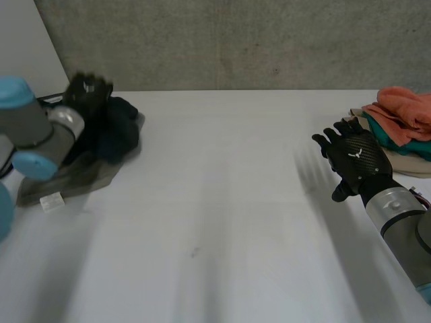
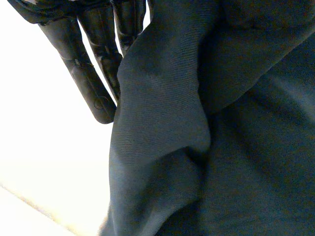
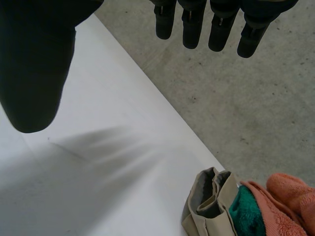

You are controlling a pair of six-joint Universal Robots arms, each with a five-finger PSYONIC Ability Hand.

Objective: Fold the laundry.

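Navy garment [image 1: 116, 131] is bunched up by the left hand at the robot's left side of the white surface [image 1: 222, 215], over a flatter grey-olive garment [image 1: 74, 176] that carries a small white label [image 1: 50, 201] near its front edge. The left hand [image 1: 87, 91] is at the far upper part of the navy garment. In the left wrist view the same dark cloth stands in deep folds directly against this hand and covers part of it. Whether the hand grips the cloth cannot be determined. The right hand [image 1: 355, 161] is above bare surface on the robot's right, well apart from both garments, with fingers straight and spread, thumb out, holding nothing. Just beyond it, at the surface's right edge, sits a stack of laundry: an orange towel [image 1: 406, 111] on top, a teal cloth [image 1: 389, 138] beneath it, and a beige cloth [image 3: 206, 209] at the bottom. A grey concrete wall [image 1: 236, 40] runs behind the surface.
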